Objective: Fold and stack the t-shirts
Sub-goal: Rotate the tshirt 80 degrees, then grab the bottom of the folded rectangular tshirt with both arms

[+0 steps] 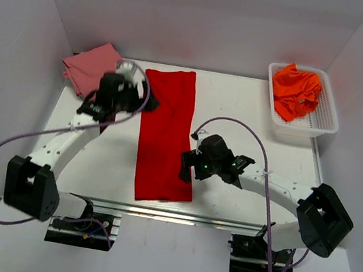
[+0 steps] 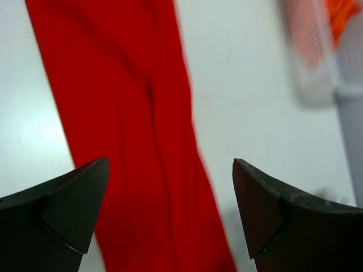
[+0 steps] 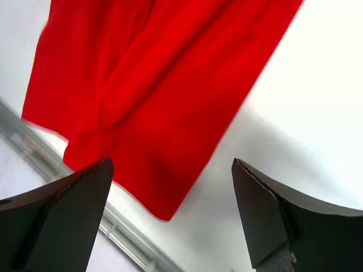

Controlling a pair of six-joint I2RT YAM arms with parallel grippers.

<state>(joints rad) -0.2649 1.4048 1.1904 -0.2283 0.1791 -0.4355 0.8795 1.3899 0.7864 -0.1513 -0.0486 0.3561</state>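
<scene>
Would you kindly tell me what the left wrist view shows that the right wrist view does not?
Only the left wrist view: the white plastic mesh basket, blurred, with vivid orange cloth in it. Only the right wrist view: a hem corner of the bright red cloth t-shirt beside the grey metal rail at the table's edge. Both: that red t-shirt lying on the white table, seen past an open end effector, left or right.
</scene>
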